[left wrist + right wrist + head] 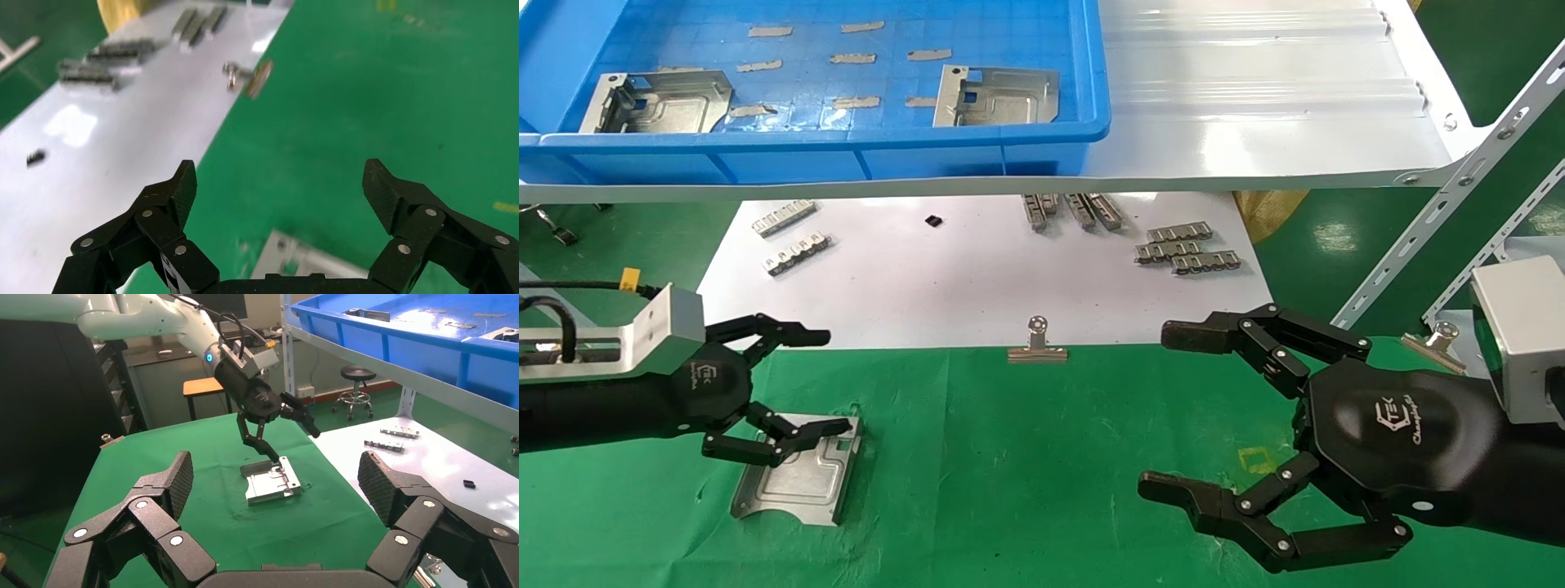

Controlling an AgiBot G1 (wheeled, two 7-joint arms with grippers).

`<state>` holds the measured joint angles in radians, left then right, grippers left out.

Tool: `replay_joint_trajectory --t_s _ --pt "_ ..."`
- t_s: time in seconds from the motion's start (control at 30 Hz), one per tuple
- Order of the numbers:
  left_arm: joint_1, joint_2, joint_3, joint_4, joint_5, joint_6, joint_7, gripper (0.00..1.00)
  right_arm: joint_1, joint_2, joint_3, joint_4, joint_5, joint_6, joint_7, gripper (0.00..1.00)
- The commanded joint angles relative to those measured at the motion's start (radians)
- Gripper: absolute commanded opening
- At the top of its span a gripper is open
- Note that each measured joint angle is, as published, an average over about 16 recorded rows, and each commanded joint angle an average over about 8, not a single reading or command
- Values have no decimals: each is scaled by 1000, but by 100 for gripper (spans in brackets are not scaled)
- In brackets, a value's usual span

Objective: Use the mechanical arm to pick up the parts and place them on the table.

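One silver part (797, 478) lies flat on the green table (1026, 474), its folded flange toward the white paper. My left gripper (836, 380) stands open right over that flange. Its lower finger (829, 428) is well above the part and nothing is held between the fingers. In the left wrist view the left gripper (281, 180) gapes above the part (294, 260). The right wrist view shows the part (269, 482) under the left gripper (289, 436). Two more parts (658, 102) (997, 96) lie in the blue bin. My right gripper (1164, 411) (275, 474) hovers open and empty at the right.
The blue bin (846, 135) sits on a glossy white shelf (1254, 98) overhanging the back. White paper (977, 278) carries ridged metal strips (1185, 249) (793, 241) and a small black piece (933, 220). Binder clips (1037, 343) (1434, 339) hold its edge. A slanted shelf strut (1442, 204) stands at right.
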<state>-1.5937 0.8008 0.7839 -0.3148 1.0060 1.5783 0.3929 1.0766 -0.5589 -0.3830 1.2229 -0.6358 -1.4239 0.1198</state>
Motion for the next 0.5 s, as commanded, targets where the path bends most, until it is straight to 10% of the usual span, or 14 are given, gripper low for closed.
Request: replay_joint_trajectory --t_s 0.03,0.5 --pt "21 -8 -20 -39 -11 -3 -24 100 0 0 0 0 0 0 0 100" --pt "167 -61 -163 -313 -89 -27 -187 100 0 0 0 0 0 0 0 100"
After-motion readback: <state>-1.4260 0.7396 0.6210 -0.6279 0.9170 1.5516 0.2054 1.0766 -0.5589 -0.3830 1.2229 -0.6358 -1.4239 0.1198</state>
